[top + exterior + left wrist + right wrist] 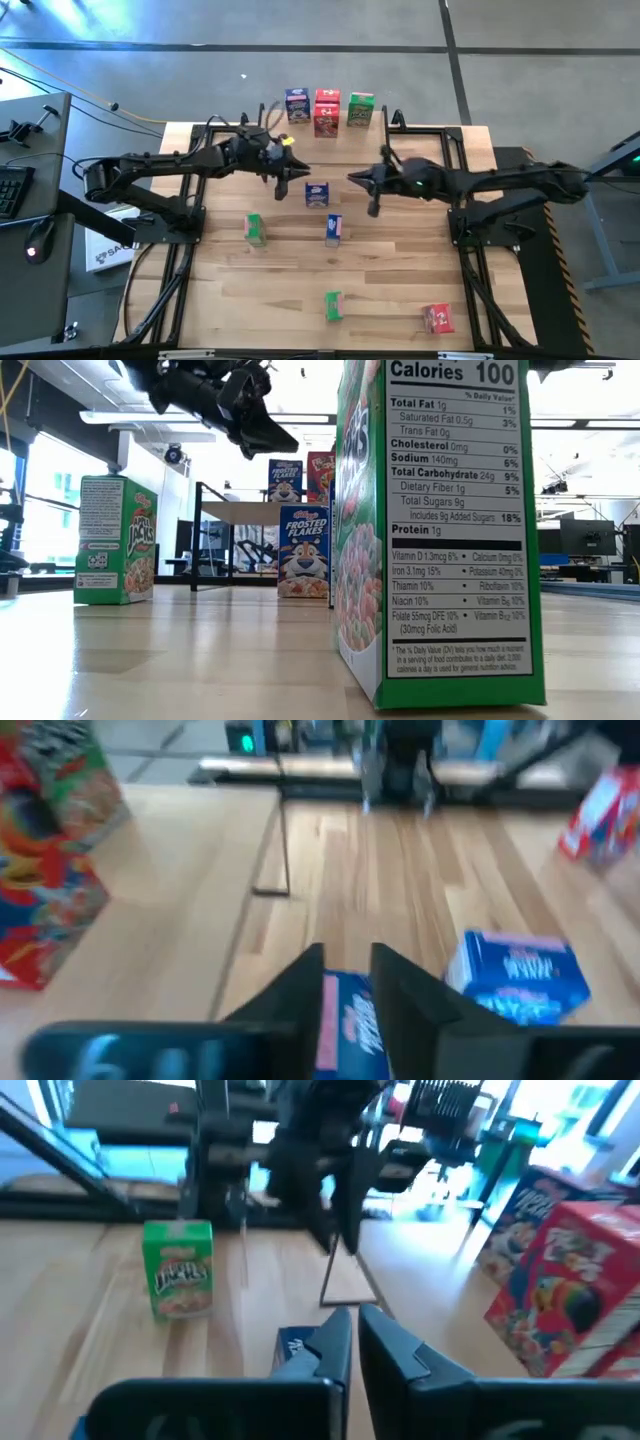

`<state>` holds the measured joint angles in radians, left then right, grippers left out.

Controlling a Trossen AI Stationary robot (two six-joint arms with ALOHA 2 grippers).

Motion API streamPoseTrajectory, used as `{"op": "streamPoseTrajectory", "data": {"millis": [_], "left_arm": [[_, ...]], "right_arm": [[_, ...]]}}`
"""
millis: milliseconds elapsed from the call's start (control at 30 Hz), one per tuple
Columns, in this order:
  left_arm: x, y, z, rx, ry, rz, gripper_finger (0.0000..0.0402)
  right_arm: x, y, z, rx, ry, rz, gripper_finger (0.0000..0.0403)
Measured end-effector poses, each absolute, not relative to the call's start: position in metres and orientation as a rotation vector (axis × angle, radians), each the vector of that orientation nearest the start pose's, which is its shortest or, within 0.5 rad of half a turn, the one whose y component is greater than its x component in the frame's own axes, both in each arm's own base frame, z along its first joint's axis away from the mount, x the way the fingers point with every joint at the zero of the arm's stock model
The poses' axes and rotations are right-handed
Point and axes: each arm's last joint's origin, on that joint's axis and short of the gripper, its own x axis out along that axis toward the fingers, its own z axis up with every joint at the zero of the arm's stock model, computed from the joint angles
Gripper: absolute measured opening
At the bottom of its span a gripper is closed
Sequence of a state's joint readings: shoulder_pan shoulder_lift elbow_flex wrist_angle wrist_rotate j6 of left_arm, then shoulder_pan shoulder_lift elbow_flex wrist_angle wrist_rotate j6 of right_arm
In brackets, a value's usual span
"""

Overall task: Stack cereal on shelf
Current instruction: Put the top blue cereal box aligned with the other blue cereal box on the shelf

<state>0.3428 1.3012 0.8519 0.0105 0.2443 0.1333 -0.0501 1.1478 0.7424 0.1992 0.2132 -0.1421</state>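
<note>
Four cereal boxes are on the shelf (240, 512) at the table's far edge: one blue (296, 103), two red (326, 112) and one green (360, 110). Five stand on the table: two blue (316, 193) (333, 229), two green (256, 229) (333, 305) and one red (437, 318). My left gripper (348, 965) hovers open just left of the farther blue box (345, 1020), which shows through the gap between its fingers. In the low view the left gripper (250, 415) is well above box height. My right gripper (352, 1320) hangs right of that box, fingertips almost together, touching nothing.
The black arm mounts (175, 215) (480, 215) stand at the table's left and right sides. The near green box (440, 530) fills much of the low view. Bare wood lies between the near boxes and the middle ones.
</note>
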Motion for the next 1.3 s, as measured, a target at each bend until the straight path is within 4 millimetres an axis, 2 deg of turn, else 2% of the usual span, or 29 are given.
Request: {"op": "streamPoseTrajectory", "data": {"millis": [133,267,467,667,1000,1300], "left_arm": [[0.282,0.078,0.269,0.055,0.508,0.084,0.0149],[0.297,0.073,0.263,0.016,0.584,0.068,0.0219],[0.319,0.075,0.246,0.027,0.731,0.09,0.0281],[0.333,0.075,0.23,0.046,0.813,0.089,0.0289],[0.335,0.074,0.219,0.09,0.875,0.105,0.0286],[0.334,0.074,0.218,0.086,0.887,0.095,0.0241]], "right_arm": [[0.233,-0.016,0.272,-0.167,0.148,-0.265,0.0001],[0.222,-0.015,0.264,-0.159,0.129,-0.264,0.0001],[0.217,-0.015,0.263,-0.165,0.125,-0.257,0.0],[0.218,-0.014,0.262,-0.182,0.132,-0.221,0.0],[0.218,-0.014,0.262,-0.19,0.133,-0.218,0.0],[0.218,-0.014,0.262,-0.191,0.133,-0.218,0.0]]}}
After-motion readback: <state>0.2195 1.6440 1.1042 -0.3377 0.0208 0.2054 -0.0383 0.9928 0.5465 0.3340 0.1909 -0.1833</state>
